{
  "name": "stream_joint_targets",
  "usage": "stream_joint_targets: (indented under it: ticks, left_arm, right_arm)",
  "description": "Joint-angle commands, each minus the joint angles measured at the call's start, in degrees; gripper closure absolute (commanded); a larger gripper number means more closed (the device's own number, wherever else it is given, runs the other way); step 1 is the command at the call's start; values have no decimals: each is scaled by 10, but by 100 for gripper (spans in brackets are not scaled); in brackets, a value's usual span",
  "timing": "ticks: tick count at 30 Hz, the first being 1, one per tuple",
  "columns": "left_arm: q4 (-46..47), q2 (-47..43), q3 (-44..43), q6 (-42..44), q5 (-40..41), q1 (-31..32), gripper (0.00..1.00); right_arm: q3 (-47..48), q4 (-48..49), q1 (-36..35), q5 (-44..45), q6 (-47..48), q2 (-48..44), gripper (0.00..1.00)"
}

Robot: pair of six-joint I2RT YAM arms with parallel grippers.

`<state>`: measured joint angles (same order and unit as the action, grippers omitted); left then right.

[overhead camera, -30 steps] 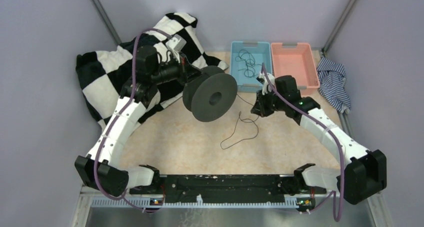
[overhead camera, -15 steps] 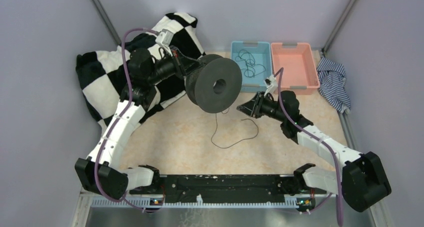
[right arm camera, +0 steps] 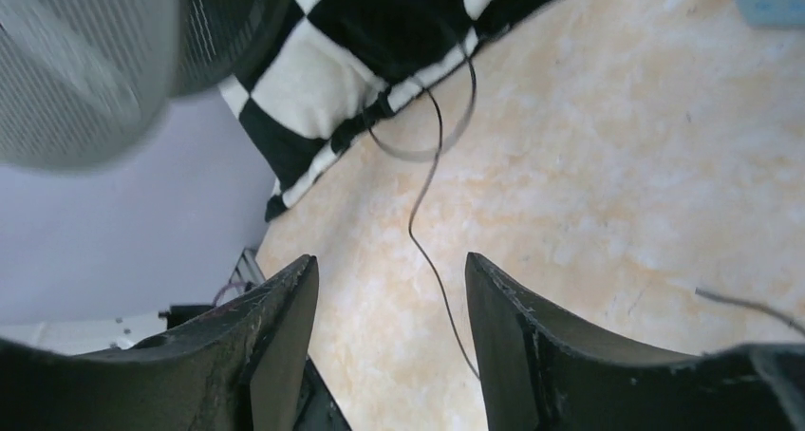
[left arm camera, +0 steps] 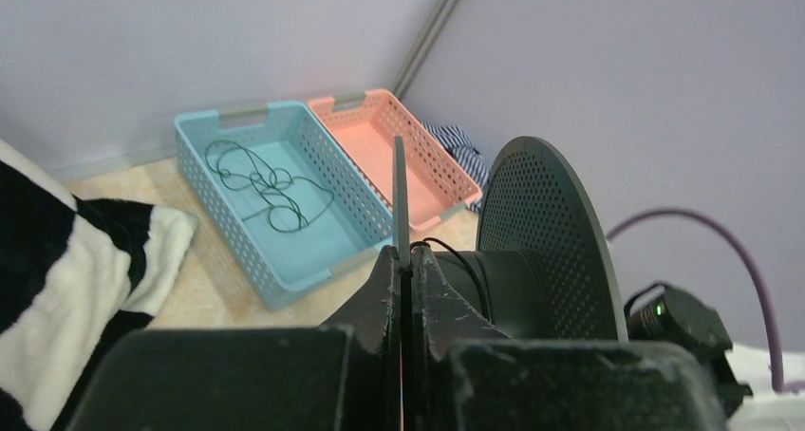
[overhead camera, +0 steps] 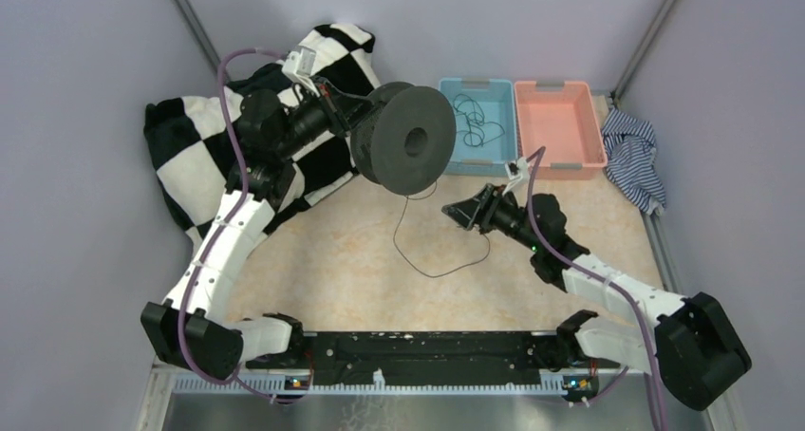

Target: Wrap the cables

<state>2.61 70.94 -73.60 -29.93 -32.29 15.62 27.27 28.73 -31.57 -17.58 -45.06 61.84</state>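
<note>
Grips spool (overhead camera: 408, 146) by flange in clamped left hand (left arm camera: 402, 260), right hand (right arm camera: 389, 265) spread and empty, cable (overhead camera: 397, 234) dangling below spool onto tabletop (overhead camera: 332, 279) ahead of right hand: risk of slack unwinding or snagging, untensioned.

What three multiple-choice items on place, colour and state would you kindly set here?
1. Where does the tangled bundle of thin black cables lie?
A. in the light-blue plastic basket
B. on the checkered blanket
C. on the striped cloth
2. What colour is the plastic basket beside the blue one?
A. green
B. pink
C. yellow
3. How is the right gripper?
A. shut on a cable
B. shut on the dark spool
C. open, holding nothing
Answers: A, cables show inside its walls; B, pink from above; C, wrist view shows spread fingers gripping nothing.
</note>
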Motion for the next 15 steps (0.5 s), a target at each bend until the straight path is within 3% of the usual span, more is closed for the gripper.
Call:
stream_joint_targets:
  ticks: [1, 8, 15]
  left_arm:
    - [88, -30, -42, -23, 55, -2, 100]
    - [72, -24, -75, -20, 89, -2, 100]
    - [47, -28, -100, -16, 79, -2, 100]
  right_arm:
    - [-55, 63, -53, 70, -4, -24, 40]
    - [-59, 159, -170, 161, 57, 95, 39]
    - [-23, 324, -218, 159, 103, 267, 38]
